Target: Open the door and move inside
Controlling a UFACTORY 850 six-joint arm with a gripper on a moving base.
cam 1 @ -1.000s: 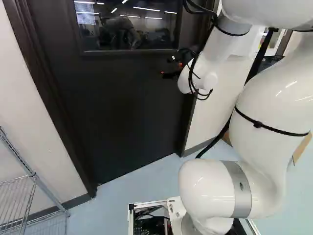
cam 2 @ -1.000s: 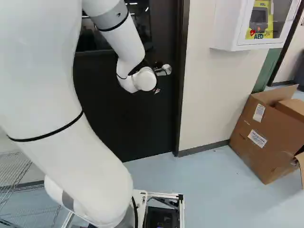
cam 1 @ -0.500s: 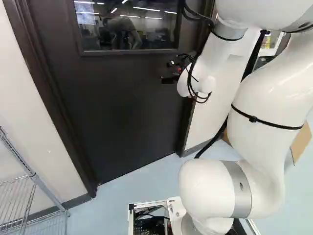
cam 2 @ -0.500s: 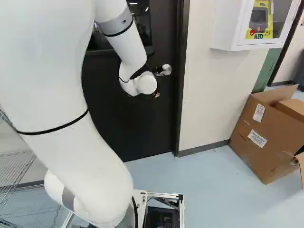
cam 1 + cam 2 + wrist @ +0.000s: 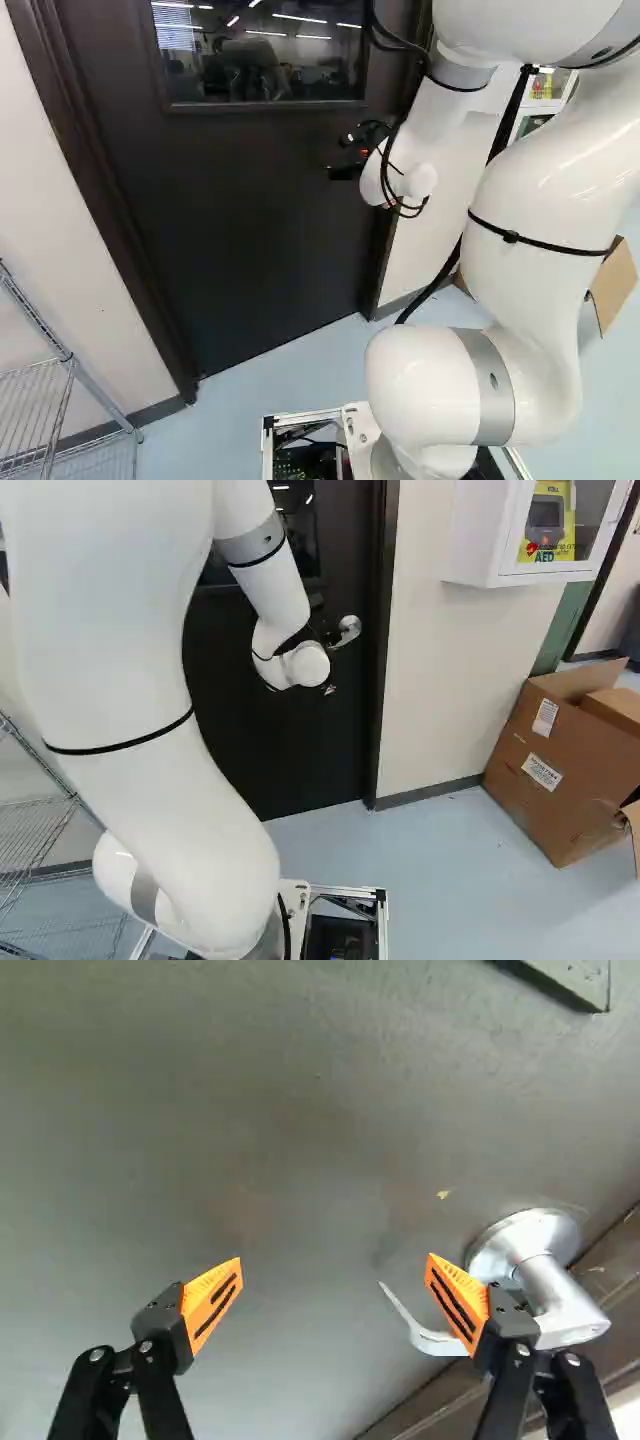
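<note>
My gripper (image 5: 346,171) is at the dark door (image 5: 250,220), partly hidden by the white wrist in the left base view. The door stands closed in its frame. Its silver lever handle (image 5: 348,629) slants downward in the right base view. In the wrist view the gripper (image 5: 335,1260) is open, nothing between its fingers. One finger overlaps the lever (image 5: 568,1322), whose curved end shows past that finger; whether they touch I cannot tell.
A dark frame (image 5: 382,650) borders the door. Wire shelving (image 5: 70,365) stands left of it. Right of the door are a white wall cabinet (image 5: 480,540) and a cardboard box (image 5: 565,770) on the floor.
The arm has shifted, with its wrist a little lower against the door. The lever has turned from nearly level to slanting down in the right base view. The base has stayed put.
</note>
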